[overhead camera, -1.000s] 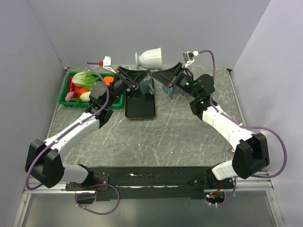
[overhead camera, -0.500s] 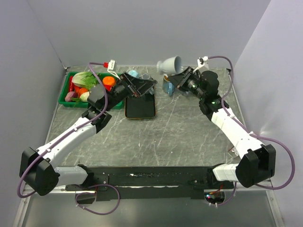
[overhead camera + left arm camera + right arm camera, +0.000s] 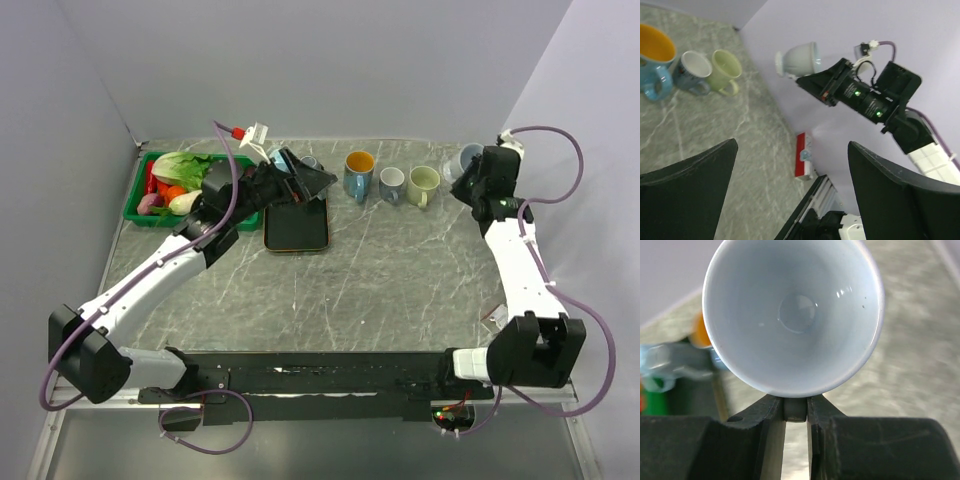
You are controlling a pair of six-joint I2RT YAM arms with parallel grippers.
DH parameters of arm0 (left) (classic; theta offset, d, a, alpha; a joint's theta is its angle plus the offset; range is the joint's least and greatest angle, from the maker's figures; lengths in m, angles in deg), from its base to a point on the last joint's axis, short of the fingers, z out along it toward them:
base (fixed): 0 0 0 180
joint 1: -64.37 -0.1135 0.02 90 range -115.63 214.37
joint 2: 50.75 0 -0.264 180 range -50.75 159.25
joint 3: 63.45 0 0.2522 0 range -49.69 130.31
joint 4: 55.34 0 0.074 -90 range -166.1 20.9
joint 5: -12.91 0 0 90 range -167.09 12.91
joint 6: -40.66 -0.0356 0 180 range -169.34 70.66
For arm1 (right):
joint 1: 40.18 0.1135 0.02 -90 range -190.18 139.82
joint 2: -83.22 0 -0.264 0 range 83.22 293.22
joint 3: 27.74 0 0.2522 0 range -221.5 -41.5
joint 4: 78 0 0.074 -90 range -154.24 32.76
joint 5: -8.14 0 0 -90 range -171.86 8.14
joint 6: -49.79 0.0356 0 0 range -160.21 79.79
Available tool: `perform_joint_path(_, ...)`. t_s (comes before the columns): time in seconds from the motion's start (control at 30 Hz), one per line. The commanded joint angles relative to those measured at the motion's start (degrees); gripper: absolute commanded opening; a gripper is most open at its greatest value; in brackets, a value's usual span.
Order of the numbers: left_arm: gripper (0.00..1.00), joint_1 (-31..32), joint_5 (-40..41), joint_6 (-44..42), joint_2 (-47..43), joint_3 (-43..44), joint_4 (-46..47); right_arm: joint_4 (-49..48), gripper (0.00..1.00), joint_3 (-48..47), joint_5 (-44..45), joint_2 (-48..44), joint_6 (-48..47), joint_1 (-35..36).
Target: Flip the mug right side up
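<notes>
A pale white footed mug (image 3: 792, 315) is held in the air at the far right of the table by my right gripper (image 3: 795, 407), whose fingers are shut on its handle. Its opening faces the right wrist camera. In the left wrist view the mug (image 3: 799, 59) lies sideways, foot pointing away from the gripper. From above the mug (image 3: 466, 159) sits just left of the right gripper (image 3: 476, 170). My left gripper (image 3: 310, 180) is open and empty above the back of the black tray (image 3: 296, 232); its fingers spread wide in its own view (image 3: 792, 145).
Three upright mugs stand in a row at the back: blue with an orange inside (image 3: 358, 172), small grey (image 3: 390, 183), pale green (image 3: 423, 185). A green crate (image 3: 139, 217) of vegetables is at the back left. A red-and-white item (image 3: 804, 160) lies by the right wall.
My right arm has swung from the back centre to the far right, carrying the mug. My left gripper has sunk a little and turned toward the right.
</notes>
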Motion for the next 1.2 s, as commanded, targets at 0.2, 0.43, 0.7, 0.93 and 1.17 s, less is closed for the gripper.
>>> perform_joint_path(0.2, 0.96, -0.22, 3.75, -3.61, 1.30, 4.43, -9.64, -6.00, 0.00, -1.58, 1.94, 8.98, -5.97, -6.20)
perform_joint_path(0.43, 0.96, -0.22, 3.57, -5.10, 1.30, 4.52, -9.74, -6.35, 0.00, -1.32, 4.05, 15.84, -4.31, -6.29)
perform_joint_path(0.7, 0.96, -0.40, 3.75, -6.86, 2.88, 6.54, -12.37, -9.87, 0.00, -0.53, 4.49, 21.12, -5.00, -6.20)
perform_joint_path(0.93, 0.96, -0.84, 2.34, -6.16, 4.29, 7.33, -12.55, -10.75, 0.00, -2.90, 4.05, 25.34, -6.94, -6.11)
perform_joint_path(1.17, 0.96, -1.10, 2.26, -5.72, 4.99, 7.42, -12.81, -11.19, 0.00, -4.31, 3.87, 28.76, -7.46, -6.11)
